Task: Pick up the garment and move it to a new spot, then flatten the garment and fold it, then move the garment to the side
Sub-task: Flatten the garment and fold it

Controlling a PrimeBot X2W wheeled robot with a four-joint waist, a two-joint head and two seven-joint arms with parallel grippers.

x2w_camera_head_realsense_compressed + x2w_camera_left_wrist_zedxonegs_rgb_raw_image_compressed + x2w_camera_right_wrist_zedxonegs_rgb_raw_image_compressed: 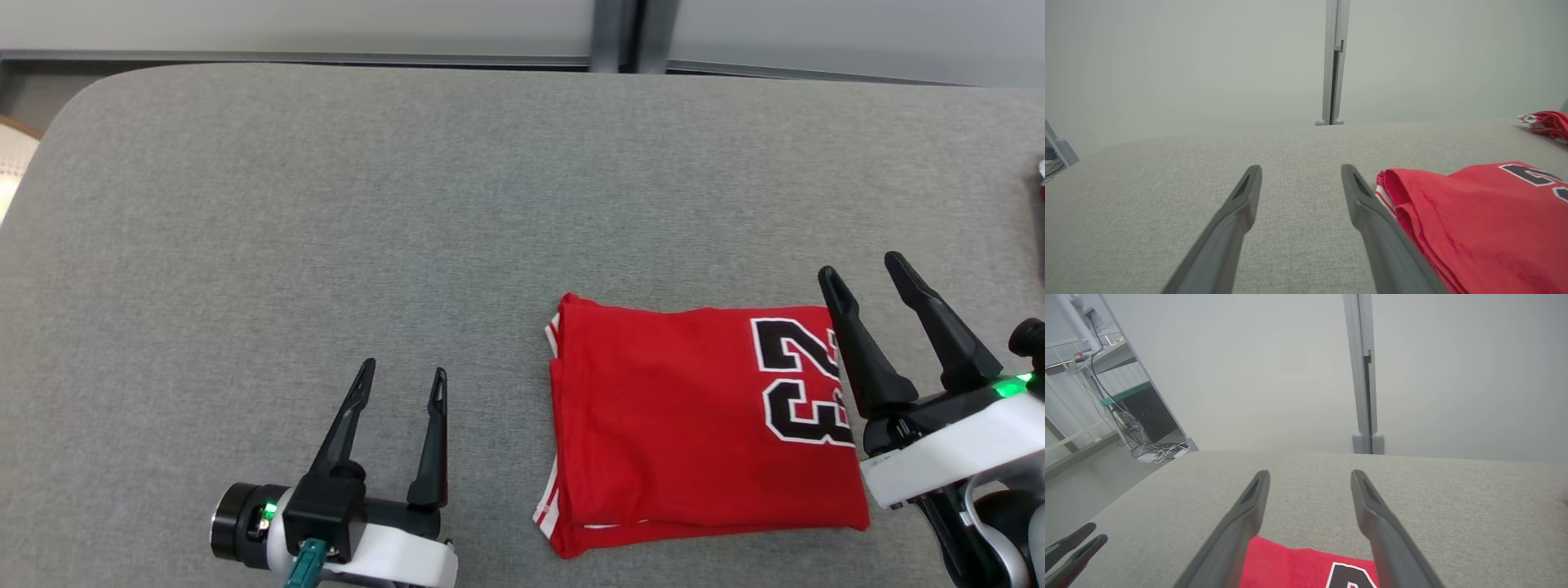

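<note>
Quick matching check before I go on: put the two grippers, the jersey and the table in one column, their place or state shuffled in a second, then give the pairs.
1. left gripper
2. right gripper
3. jersey
4. table

A. folded, number 23 facing up
B. grey cloth surface
C. open, at the jersey's numbered edge
D. open, over bare table left of the jersey

Pairs: 1-D, 2-C, 3-A, 4-B

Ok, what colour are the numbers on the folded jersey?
The numbers are black, outlined white, on the red jersey. Best in the head view.
</note>
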